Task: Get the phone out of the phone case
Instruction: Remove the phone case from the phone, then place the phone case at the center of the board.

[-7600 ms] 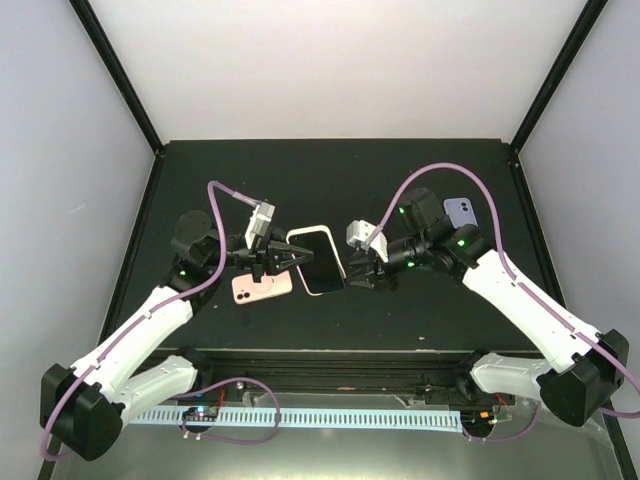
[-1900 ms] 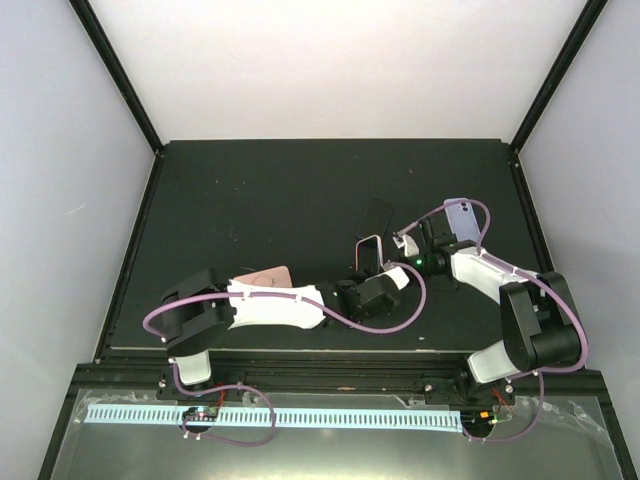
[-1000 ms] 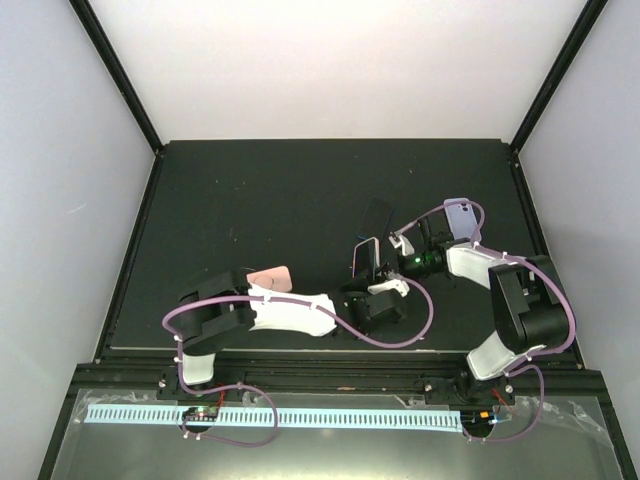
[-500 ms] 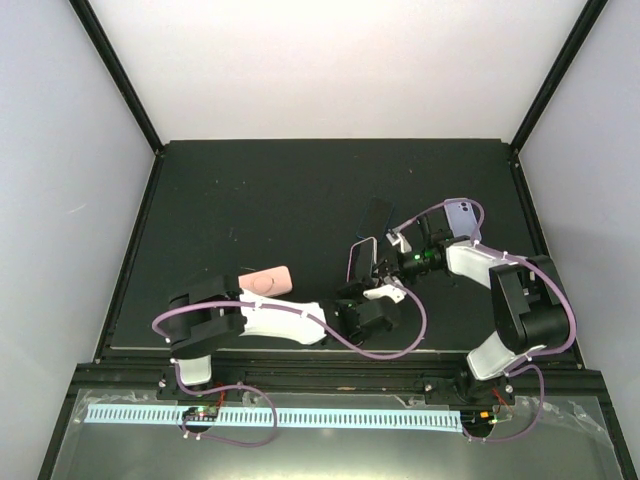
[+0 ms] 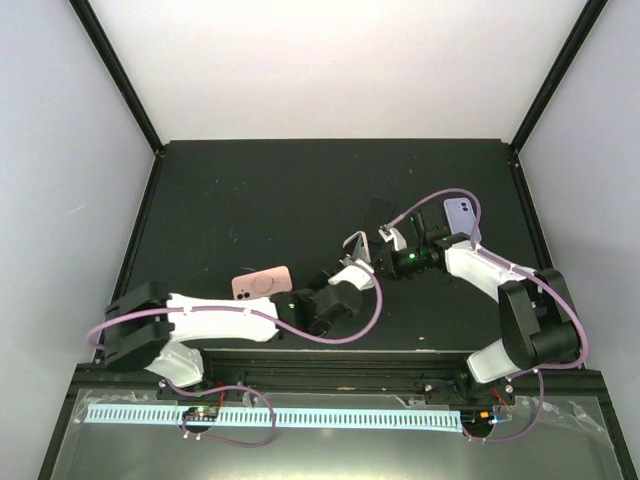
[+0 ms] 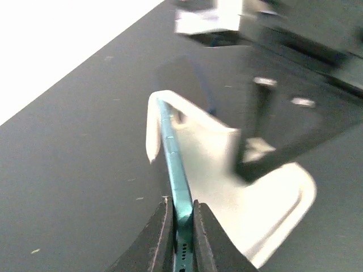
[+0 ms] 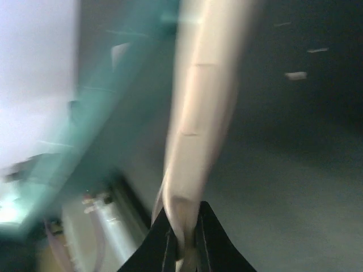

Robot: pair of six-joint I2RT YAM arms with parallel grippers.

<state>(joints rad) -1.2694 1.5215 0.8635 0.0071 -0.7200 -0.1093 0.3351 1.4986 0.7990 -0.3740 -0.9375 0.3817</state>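
Lower centre: left gripper (image 6: 181, 214) pinches the phone (image 6: 173, 164) edge and right gripper (image 7: 182, 220) pinches the case (image 7: 201, 102). Next, pull them apart.

Overhead view onto table (image 5: 250, 200), close wrist views sharing phone (image 6: 177, 192) and phone case (image 6: 272, 198)

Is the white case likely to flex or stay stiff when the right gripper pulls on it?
Probably flexes: the case curls away from the phone at one corner. Likely light too: the right gripper pinches it by one thin rim.
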